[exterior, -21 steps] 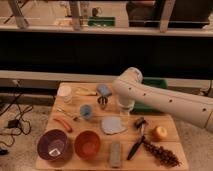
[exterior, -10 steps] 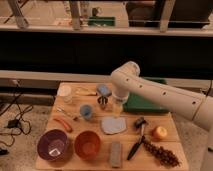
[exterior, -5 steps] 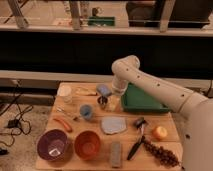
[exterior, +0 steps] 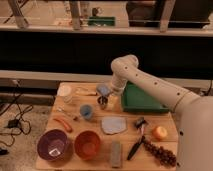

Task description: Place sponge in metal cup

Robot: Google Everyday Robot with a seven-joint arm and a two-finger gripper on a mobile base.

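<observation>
Wooden boards of the table (exterior: 162, 119) are carrying everything. Along the near edge, the purple bowl (exterior: 54, 145), the orange bowl (exterior: 88, 144) and the long grey bar (exterior: 116, 153) are sitting just where they were 2 seconds ago. Beyond them, the flat grey-blue slab (exterior: 114, 125) and the light-blue cup (exterior: 86, 112) are lying equally undisturbed.

Farther back, the metal cup (exterior: 103, 102) is standing upright, and I cannot tell whether anything is inside it. The sponge (exterior: 103, 90) is resting on the table just beyond that cup. It may be touching the cup or only close to it, and it is not shifting from one picture to the next.

What is changing is the arm (exterior: 160, 92). Over the last 2 seconds it is swinging away from the near right part of the table and folding toward the far side. The pincer (exterior: 116, 93) is now hanging just right of the sponge, beside the left edge of the green tray (exterior: 137, 102). Whether the pincer is spread or pressed together I cannot tell.

For the task, this is looking like the approach ending. The pincer is arriving at the sponge but, judging by the sponge lying in place, is not lifting it yet. The carry is promising to be short, since the cup is waiting directly on the sponge's near side.
</observation>
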